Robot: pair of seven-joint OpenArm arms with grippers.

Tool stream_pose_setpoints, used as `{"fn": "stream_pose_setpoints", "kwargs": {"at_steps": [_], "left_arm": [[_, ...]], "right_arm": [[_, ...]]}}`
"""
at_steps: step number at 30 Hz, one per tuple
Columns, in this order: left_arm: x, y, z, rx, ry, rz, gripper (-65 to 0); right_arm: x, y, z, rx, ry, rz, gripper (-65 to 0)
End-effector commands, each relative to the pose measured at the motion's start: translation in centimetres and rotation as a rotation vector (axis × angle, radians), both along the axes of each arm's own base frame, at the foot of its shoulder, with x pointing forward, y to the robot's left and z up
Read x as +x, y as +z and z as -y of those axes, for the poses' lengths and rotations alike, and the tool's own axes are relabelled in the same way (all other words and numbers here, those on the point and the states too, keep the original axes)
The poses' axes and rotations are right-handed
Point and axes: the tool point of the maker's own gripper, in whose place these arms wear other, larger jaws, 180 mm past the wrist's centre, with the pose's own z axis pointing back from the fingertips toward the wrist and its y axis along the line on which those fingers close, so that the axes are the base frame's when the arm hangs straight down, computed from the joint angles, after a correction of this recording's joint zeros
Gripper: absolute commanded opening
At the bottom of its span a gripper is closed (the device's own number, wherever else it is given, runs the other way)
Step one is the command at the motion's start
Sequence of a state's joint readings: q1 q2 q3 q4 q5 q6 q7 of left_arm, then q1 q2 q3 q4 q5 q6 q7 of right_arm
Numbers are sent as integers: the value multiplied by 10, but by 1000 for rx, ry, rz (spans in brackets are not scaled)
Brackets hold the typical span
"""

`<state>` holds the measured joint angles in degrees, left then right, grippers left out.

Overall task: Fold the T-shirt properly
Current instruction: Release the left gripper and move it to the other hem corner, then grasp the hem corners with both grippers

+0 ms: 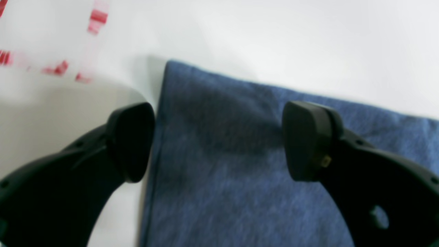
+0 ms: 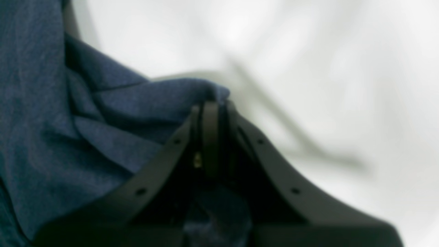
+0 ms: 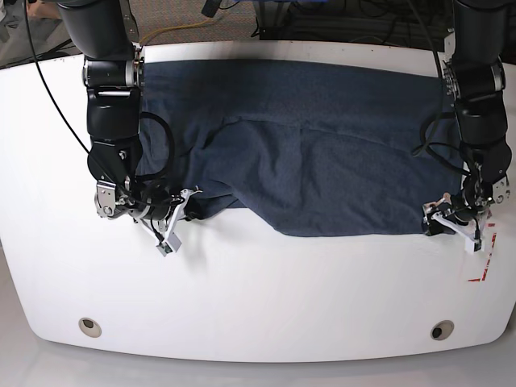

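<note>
T-shirt spread across far half of white table, near edge bunched toward right arm's side. Right end effector clenched on pinched fold of blue cloth, fabric gathered in creases beside its fingers. Left end effector released, jaws wide apart, straddling T-shirt's corner: one fingertip just off hem over bare table, other above cloth. Red tape marks on table near that corner.

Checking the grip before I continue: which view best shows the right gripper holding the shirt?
The right wrist view: right gripper shut on bunched shirt. Base view shows it small; left wrist view shows only the open left gripper.
</note>
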<state>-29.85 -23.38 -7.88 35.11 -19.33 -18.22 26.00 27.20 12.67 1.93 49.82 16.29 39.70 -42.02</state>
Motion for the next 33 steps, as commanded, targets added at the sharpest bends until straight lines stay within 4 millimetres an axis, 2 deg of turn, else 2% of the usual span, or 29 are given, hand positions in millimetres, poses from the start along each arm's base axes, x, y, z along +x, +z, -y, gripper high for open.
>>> {"fn": "stream_pose_setpoints", "kwargs": {"at_steps": [1, 3, 4, 6, 8, 10, 14, 18, 20, 24, 29, 33], "left_arm": [[0, 0, -4, 0, 0, -20, -110], [-3, -8, 3, 12, -31, -51, -136], [-1, -8, 6, 22, -46, -54, -186], [-1, -9, 8, 31, -58, -58, -342], [2, -6, 7, 30, -49, -33, -544], [5, -3, 6, 32, -44, -10, -650], [9, 3, 9, 36, -57, 13, -640], [21, 27, 15, 66, -92, 77, -639], [18, 31, 18, 79, -111, 76, -640], [19, 56, 29, 120, -163, 132, -650], [12, 82, 32, 157, -178, 199, -650], [9, 102, 38, 188, -205, 226, -650]], "right_arm": [[16, 20, 10, -7, -8, 57, -650], [19, 25, 14, -16, -9, 72, -650], [20, 28, 16, -22, -9, 82, -650], [23, 34, 16, -26, -5, 102, -650], [25, 39, 17, -34, -3, 120, -650], [26, 41, 23, -46, -6, 125, -650], [29, 45, 32, -61, -13, 133, -650], [30, 47, 36, -64, -19, 139, -650], [33, 56, 52, -71, -49, 163, -650], [31, 70, 69, -94, -80, 204, -650], [32, 94, 83, -151, -87, 244, -650], [31, 112, 85, -201, -67, 274, -650]]}}
